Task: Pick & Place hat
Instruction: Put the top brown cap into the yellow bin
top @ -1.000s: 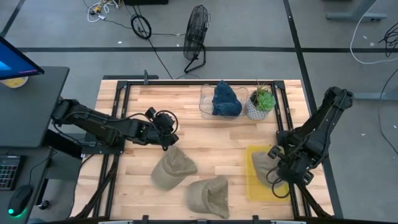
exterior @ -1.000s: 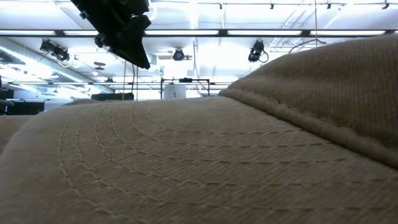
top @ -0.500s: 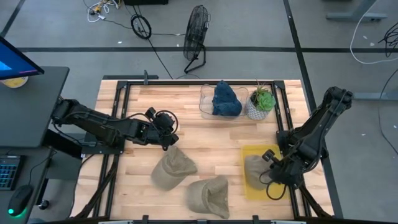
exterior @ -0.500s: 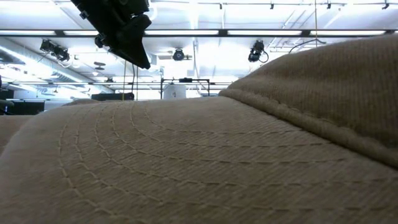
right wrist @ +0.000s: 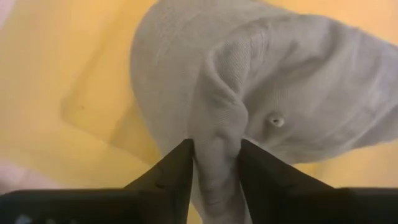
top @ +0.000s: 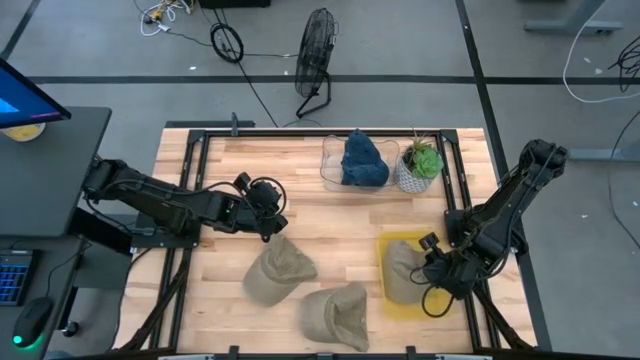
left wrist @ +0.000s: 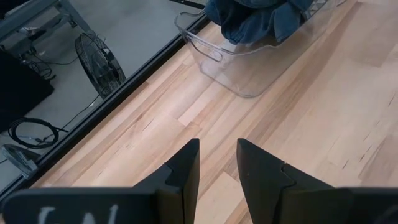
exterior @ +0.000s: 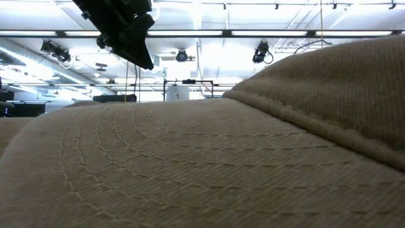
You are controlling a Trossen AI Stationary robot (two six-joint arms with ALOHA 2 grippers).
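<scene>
Three tan hats are on the wooden table. One hat (top: 402, 272) lies on a yellow mat (top: 392, 306) at the near right, with my right gripper (top: 428, 268) low over it and part open around its crown (right wrist: 292, 74). A second hat (top: 278, 270) lies at the middle left, and just beyond its far edge my left gripper (top: 272, 222) hovers open over bare wood (left wrist: 217, 146). The third hat (top: 337, 312) lies at the near edge and fills the low view (exterior: 202, 158). My right gripper has a raised fold of the hat's crown (right wrist: 214, 127) between its two part-open fingers (right wrist: 177, 177), next to the top button (right wrist: 275, 120). It comes from above, slanting from the table's right. The hat rests on the yellow mat, the cloth bunched into a ridge between the fingers.
A clear bin holding blue cloth (top: 355, 160) and a potted plant (top: 420, 160) stand at the far edge. A fan (top: 315, 60) stands on the floor beyond the table. Bare wood lies between the hats and the bin.
My right gripper has come down and shifted slightly left, low over the table. The hat below it has slid left, and the yellow mat under it has slid left as well.
</scene>
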